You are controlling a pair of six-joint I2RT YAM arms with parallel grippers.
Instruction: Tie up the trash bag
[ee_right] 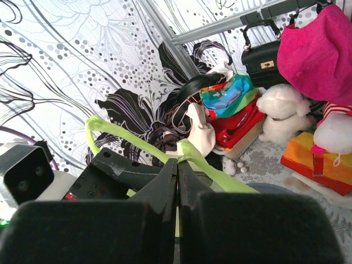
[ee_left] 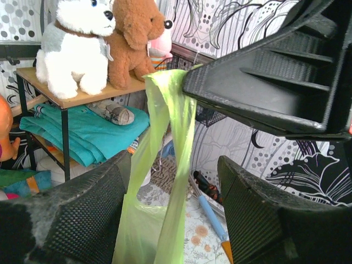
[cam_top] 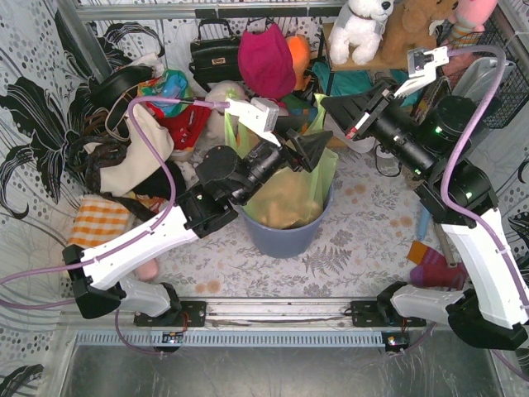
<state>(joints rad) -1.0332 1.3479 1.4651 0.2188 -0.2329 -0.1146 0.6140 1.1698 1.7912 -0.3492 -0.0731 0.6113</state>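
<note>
Now the bag sits in the bin at mid-table, one strip stretched upward. The right gripper is pinched tight on that strip near its top; the left gripper stands wide, the strip hanging down between its fingers, just below the right.

The worktop, covered with a fern print, carries a blue-grey bin in the middle, an orange checked cloth at left and a pink striped textile at right.
</note>
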